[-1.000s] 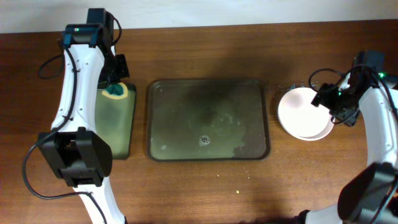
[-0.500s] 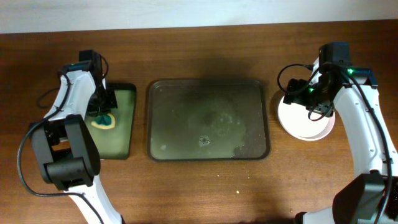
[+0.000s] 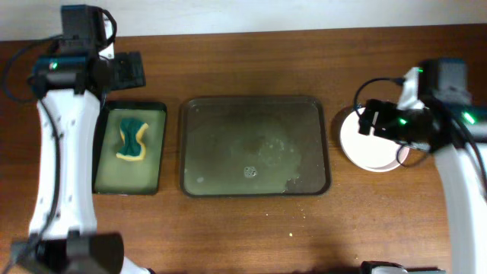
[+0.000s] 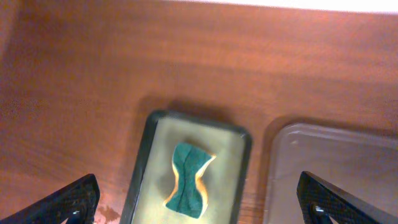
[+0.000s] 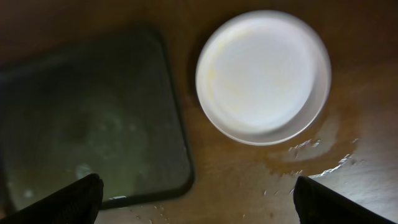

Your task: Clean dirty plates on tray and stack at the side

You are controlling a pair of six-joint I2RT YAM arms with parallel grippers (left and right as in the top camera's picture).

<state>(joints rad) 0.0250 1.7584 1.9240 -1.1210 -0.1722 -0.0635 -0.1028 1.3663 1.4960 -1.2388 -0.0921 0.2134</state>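
Observation:
The tray (image 3: 184, 144) lies mid-table with nothing on it but wet streaks; it also shows as the tray (image 5: 93, 112) in the right wrist view and as the tray (image 4: 336, 168) in the left wrist view. The white plates (image 3: 364, 148) sit stacked on the wood right of it, and the plates (image 5: 261, 74) have yellow smears. High over the stack's near edge hangs my right gripper (image 3: 380, 122), open and empty. My left gripper (image 3: 124, 70) is open and empty, and the left gripper (image 4: 202, 202) is well above the sponge.
A green and yellow sponge (image 3: 132, 138) lies in the narrow black-rimmed tray (image 3: 103, 164) left of the big tray; the sponge (image 4: 189, 177) and small tray (image 4: 146, 168) also show from the left wrist. Water drops (image 5: 311, 149) wet the wood by the plates.
My left gripper opened, left the sponge in the small tray and rose toward the back. My right gripper opened wider and lifted away from the plate stack.

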